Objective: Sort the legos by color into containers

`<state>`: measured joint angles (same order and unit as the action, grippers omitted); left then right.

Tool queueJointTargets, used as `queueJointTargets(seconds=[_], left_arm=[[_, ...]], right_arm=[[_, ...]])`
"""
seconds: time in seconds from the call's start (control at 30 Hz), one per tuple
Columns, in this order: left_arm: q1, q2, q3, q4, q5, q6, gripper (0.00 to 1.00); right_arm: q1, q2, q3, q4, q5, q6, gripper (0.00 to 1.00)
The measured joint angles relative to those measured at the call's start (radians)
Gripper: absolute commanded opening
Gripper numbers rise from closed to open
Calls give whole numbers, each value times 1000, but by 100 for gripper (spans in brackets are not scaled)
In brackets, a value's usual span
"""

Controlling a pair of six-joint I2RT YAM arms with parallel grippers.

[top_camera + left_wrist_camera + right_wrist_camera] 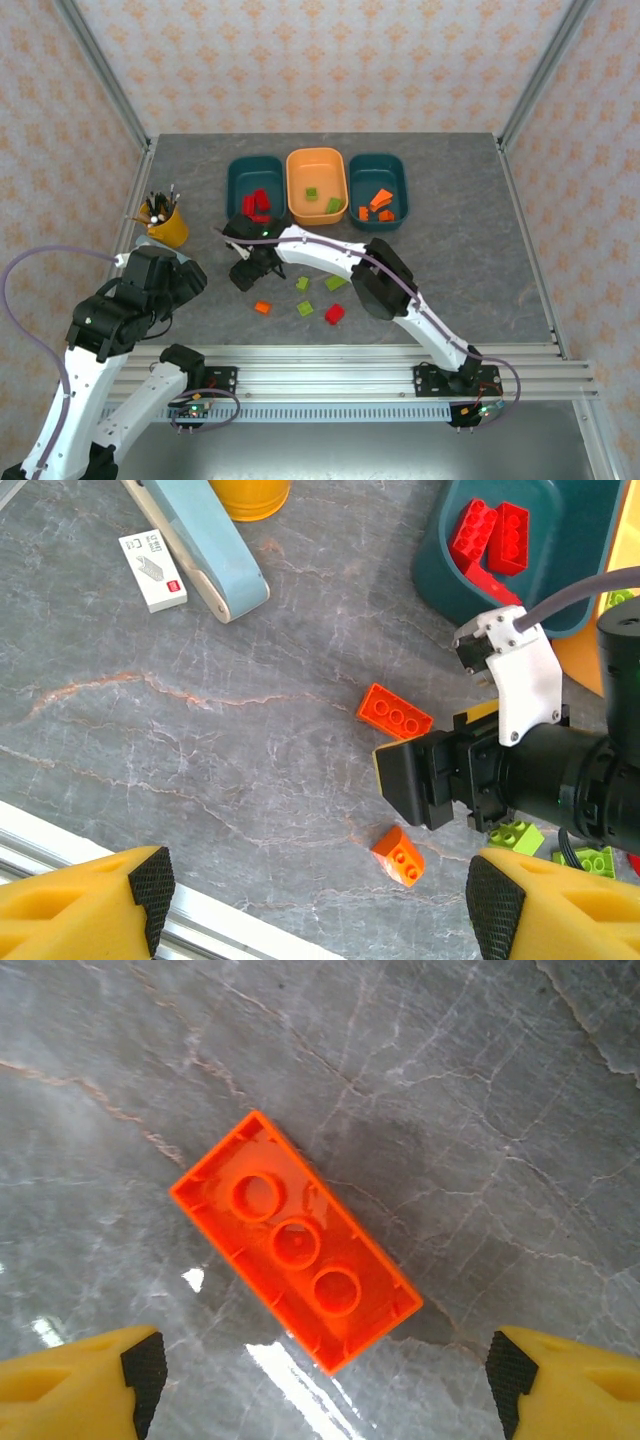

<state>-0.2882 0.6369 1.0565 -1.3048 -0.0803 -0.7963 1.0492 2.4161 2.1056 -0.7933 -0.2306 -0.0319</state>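
A gray, stone-look table (pixel 470 262) sits in the middle of the frame. Pale walls (pixel 330 60) with small orange flowers stand at the top and both sides.

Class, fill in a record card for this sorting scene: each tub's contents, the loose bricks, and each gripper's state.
Left teal tub: red bricks
Orange tub: two green bricks
Right teal tub: orange bricks
Loose on the table: three green pieces, one red piece, one small orange piece
Right gripper: open over an upturned oblong orange brick
Left gripper: open, empty
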Motion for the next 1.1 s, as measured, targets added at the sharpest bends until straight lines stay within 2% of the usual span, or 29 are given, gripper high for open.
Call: queueJointTargets(seconds=[0.1, 0.2, 0.37, 0.6, 0.7, 0.8, 1.1], left_arm=[[0, 0, 0, -9, 5, 0, 80], [0, 0, 1, -16, 12, 1, 80], [0, 1, 3, -16, 20, 1, 80], [0, 1, 3, -16, 21, 0, 80], [0, 1, 3, -16, 21, 0, 80], [0, 1, 3, -15, 21, 0, 80], [0, 2, -16, 5, 58, 3, 80]], right_arm=[[3, 41, 39, -14, 25, -5, 84], [7, 82, 95, -37, 61, -8, 78], [11, 152, 224, -64, 103, 5, 59], [10, 171, 253, -92, 122, 38, 50], [11, 171, 253, -96, 124, 56, 41], [10, 171, 256, -103, 130, 68, 28], [7, 151, 234, -106, 164, 104, 23]])
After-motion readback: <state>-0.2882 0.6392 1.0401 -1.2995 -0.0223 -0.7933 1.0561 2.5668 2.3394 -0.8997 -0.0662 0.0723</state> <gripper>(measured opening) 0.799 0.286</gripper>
